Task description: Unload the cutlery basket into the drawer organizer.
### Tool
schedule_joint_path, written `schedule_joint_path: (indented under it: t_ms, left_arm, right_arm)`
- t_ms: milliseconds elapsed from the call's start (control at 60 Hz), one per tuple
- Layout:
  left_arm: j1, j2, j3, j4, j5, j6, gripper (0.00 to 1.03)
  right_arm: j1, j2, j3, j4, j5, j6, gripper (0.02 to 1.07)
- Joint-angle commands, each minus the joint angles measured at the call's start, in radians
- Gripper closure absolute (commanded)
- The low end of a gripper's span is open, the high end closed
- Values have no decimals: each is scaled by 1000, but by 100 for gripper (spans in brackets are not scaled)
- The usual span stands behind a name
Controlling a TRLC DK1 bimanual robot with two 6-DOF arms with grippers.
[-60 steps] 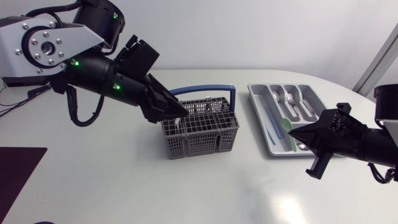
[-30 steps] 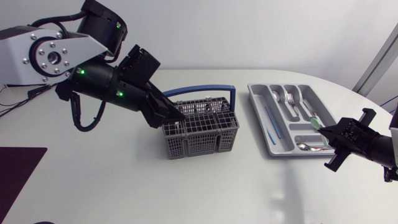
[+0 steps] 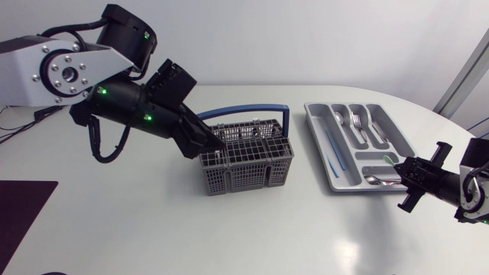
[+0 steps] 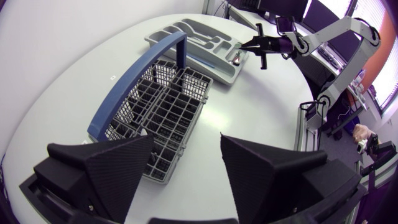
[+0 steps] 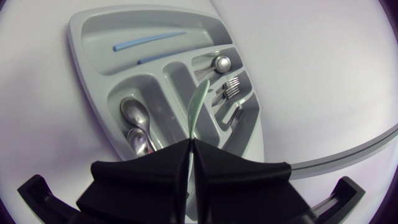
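1. green spoon is clamped between the closed fingers of the right gripper, and its bowl juts ahead over the drawer organizer.
2. it hangs above a divider (not a slot), so shifting it toward the metal spoons beside the fingertips looks wise.
3. the gripper should lower it before letting go, so it won't bounce.
4. left gripper, fingers apart and empty, hovers with the cutlery basket just ahead.

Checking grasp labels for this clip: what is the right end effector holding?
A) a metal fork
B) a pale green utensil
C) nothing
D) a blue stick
B: the right end effector is pinched shut on a pale green utensil over the drawer organizer.
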Motion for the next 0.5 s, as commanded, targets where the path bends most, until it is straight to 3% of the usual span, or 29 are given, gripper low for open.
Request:
schedule_joint_path:
  t_ms: [0,83,250,483]
  left_arm:
    - [10,8,-25,5,-9,-22,14]
    - [10,7,-25,5,-13,-22,14]
    - [13,7,-25,5,-20,-22,14]
    - [17,8,-30,6,-36,-32,14]
  right_arm:
    - [14,48,-36,39,25,-57,101]
    - [22,65,-36,44,48,-65,100]
    - [25,31,-50,50,48,-60,69]
    - [34,-94,-59,-7,45,3,37]
